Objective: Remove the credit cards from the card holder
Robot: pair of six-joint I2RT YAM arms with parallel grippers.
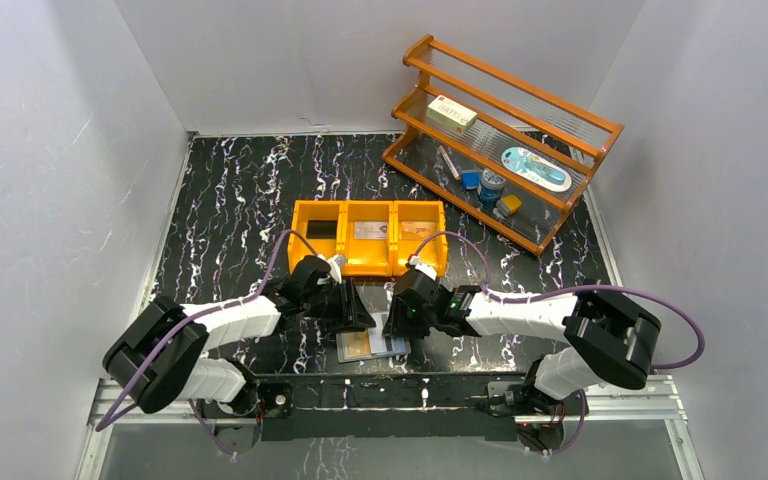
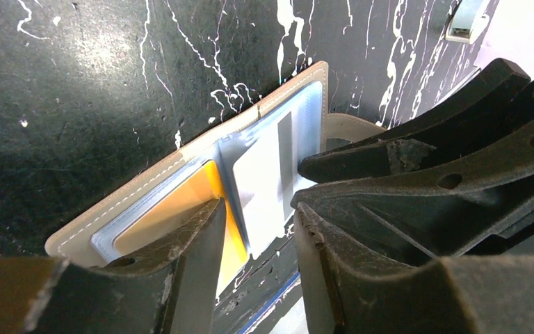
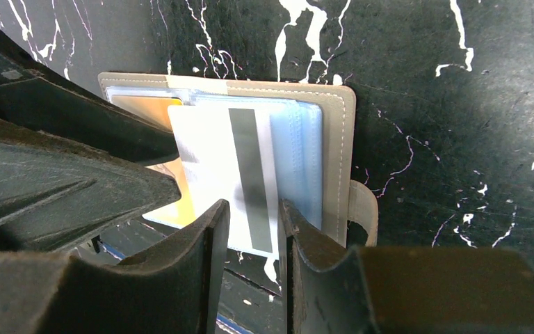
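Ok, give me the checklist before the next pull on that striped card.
1. Card holder open flat: ok.
2. Striped card poking past the holder's edge: ok.
3. Right gripper over that card, fingers apart: ok.
4. Card actually pinched: cannot tell.
5. Left gripper pinning the holder: cannot tell.
6. Orange card out: not ok, it lies in the holder.

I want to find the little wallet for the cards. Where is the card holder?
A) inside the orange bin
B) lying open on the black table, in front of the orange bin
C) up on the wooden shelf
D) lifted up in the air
B: the card holder lies open and flat on the black table, just in front of the orange bin.
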